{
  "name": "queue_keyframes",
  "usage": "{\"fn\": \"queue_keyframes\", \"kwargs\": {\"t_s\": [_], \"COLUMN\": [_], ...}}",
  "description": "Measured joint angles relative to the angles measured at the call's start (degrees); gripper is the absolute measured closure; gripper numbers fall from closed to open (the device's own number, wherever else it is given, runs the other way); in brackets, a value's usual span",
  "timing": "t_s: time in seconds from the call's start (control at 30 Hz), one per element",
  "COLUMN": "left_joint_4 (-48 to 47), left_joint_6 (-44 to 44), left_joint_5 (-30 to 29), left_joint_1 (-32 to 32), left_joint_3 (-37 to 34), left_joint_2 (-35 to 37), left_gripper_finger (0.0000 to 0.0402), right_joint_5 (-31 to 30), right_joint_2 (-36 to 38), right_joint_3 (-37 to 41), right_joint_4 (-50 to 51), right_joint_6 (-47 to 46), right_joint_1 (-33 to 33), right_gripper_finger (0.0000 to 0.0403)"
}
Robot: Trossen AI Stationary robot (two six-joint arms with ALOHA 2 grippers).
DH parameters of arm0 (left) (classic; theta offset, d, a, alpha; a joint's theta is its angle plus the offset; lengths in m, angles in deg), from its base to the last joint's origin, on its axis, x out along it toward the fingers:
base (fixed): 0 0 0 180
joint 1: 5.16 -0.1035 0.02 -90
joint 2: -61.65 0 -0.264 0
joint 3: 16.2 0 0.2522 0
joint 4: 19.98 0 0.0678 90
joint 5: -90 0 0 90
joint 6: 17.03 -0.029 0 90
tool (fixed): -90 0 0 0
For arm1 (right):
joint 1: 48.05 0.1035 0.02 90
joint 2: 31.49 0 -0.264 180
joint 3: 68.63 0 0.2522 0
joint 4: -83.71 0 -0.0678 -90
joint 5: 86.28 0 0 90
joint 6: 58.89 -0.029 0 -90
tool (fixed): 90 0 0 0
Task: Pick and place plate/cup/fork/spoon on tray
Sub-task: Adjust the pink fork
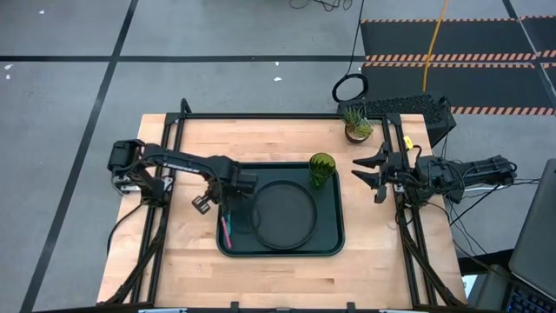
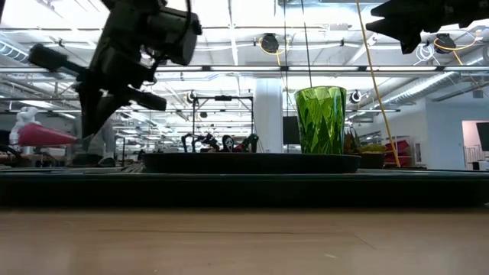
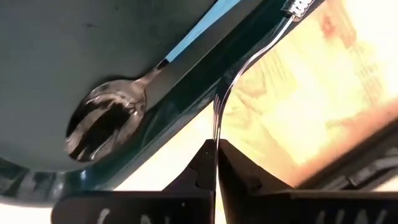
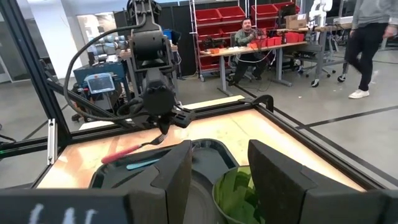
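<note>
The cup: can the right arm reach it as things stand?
Probably yes. The right end effector is open just beside the tray, facing the cup at the tray's corner, with nothing between them.

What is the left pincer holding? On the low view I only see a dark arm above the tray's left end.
Observer: The left pincer is shut on the metal head of the small fork with silver tines and a red-pink handle, at the left edge of the large dark green rectangular tray.
Operator: Is the spoon on the tray?
Observer: Yes, the small spoon with a shiny metal bowl and light blue handle lies in the tray along its left side.
Operator: And the right pincer?
Observer: The right pincer is open, to the right of the tray, not touching the small translucent green plastic tumbler.
</note>
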Motion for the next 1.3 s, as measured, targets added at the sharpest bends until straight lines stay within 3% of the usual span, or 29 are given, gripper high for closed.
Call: {"fn": "queue_keyframes", "kwargs": {"t_s": [0.27,0.47,0.6,1.07,1.3], "left_joint_4": [-12.1,-15.1,-17.4,-17.5,-17.5], "left_joint_6": [-0.2,0.3,5.4,11.1,12.2], "left_joint_5": [-2.1,-4.0,-6.8,-7.6,-11.7], "left_joint_1": [-0.6,-1.2,-2.0,-0.7,0.3], "left_joint_3": [13.2,15.3,16.3,24.6,24.3], "left_joint_2": [-10.3,-15.3,-20.1,-21.4,-21.4], "left_gripper_finger": [0.0400,0.0401,0.0401,0.0398,0.0354], "right_joint_5": [0.0,0.2,0.2,0.2,4.6], "right_joint_2": [0.0,0.0,0.0,0.0,0.0], "right_joint_3": [0.0,0.0,0.0,0.0,0.0], "right_joint_4": [0.0,0.2,0.2,0.0,0.0], "right_joint_6": [-0.2,-1.7,-1.7,-1.8,-4.9], "right_joint_1": [0.0,0.0,0.0,0.0,0.0], "right_gripper_finger": [0.0252,0.0252,0.0252,0.0252,0.0252]}}
